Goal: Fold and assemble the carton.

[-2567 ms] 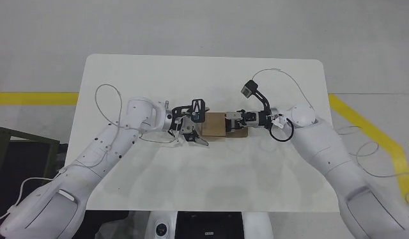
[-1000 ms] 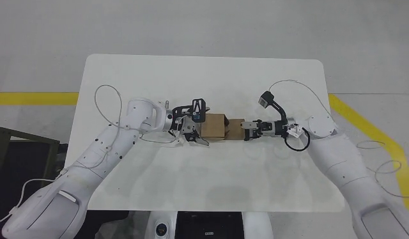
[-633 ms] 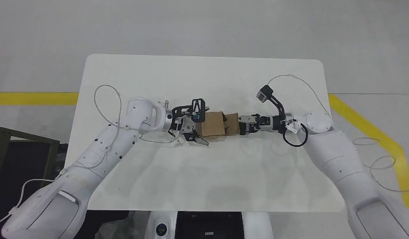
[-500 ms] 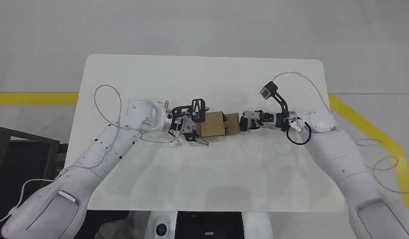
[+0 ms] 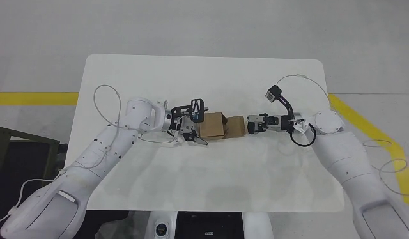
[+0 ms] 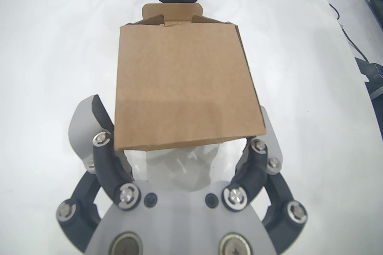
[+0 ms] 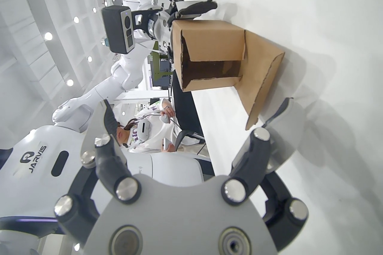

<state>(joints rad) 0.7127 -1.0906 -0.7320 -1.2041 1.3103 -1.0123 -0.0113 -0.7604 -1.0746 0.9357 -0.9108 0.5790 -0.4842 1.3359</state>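
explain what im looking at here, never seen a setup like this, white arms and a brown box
It is a two-armed robot working at a white table. One picture looks down from above its arms; the other two come from cameras on each wrist, so each shows its own gripper up close. On the table lies a brown cardboard carton. The left gripper is open around one end of it. The right gripper is open, holding nothing, next to the carton's open flap.

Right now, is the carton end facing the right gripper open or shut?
Open. The right wrist view shows the carton with its dark interior exposed, and its flap sticks out unfolded toward the right gripper.
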